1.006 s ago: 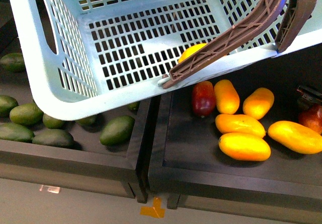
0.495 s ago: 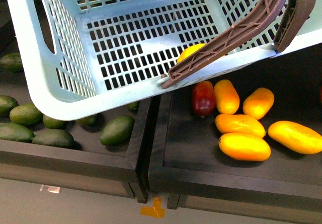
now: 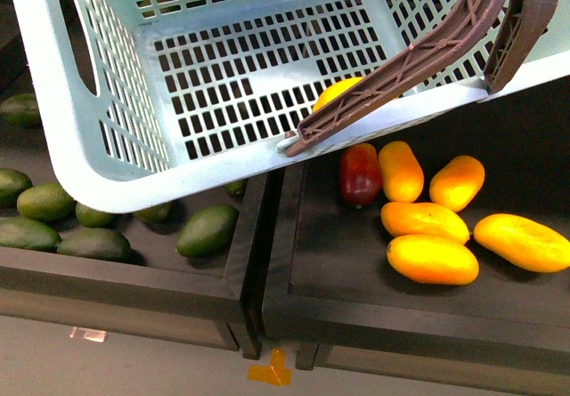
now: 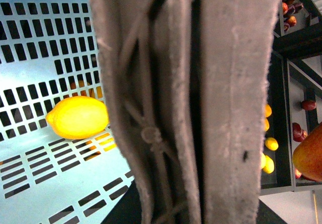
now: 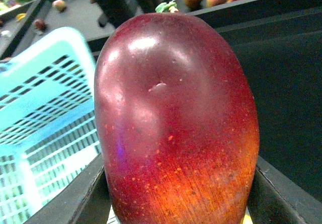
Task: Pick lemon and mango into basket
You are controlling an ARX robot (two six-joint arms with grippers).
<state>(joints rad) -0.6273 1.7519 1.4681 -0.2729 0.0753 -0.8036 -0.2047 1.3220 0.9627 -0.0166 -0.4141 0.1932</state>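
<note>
Maroon mango (image 5: 176, 123) in right pincer

The basket (image 3: 116, 102) is recorded as light teal with a regular slotted grid, its handle (image 3: 401, 67) as brown. The lemon (image 4: 78, 117) is noted as plain bright yellow, and the mango (image 5: 176, 128) as dark maroon shading to orange, finely speckled. Yellow-orange fruits (image 3: 432, 258) and dull green fruits (image 3: 207, 229) are seen in black trays (image 3: 338, 262).
</note>
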